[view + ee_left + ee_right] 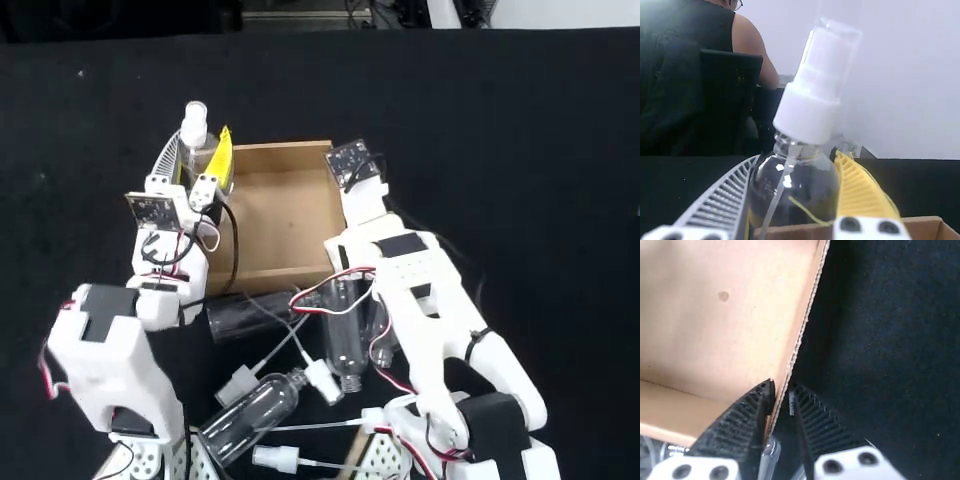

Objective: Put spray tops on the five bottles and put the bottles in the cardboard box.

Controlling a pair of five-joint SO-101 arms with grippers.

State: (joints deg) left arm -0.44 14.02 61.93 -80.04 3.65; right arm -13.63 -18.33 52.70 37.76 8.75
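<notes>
Left gripper (pixel 200 160): fingers closed on a bottle (pixel 199 152) with its spray top (pixel 194 118) on, above the cardboard box's (pixel 300 152) left wall.
Tabletop (pixel 520 120): uncapped bottles (pixel 347 325) lying near loose spray tops (pixel 322 381).
Right gripper (pixel 781 399): fingers narrow, pinching the box's right wall.
Progress: one bottle capped, none boxed yet, I judge.

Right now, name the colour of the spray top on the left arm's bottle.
White spray top on the bottle; the left wrist view shows it best.
</notes>
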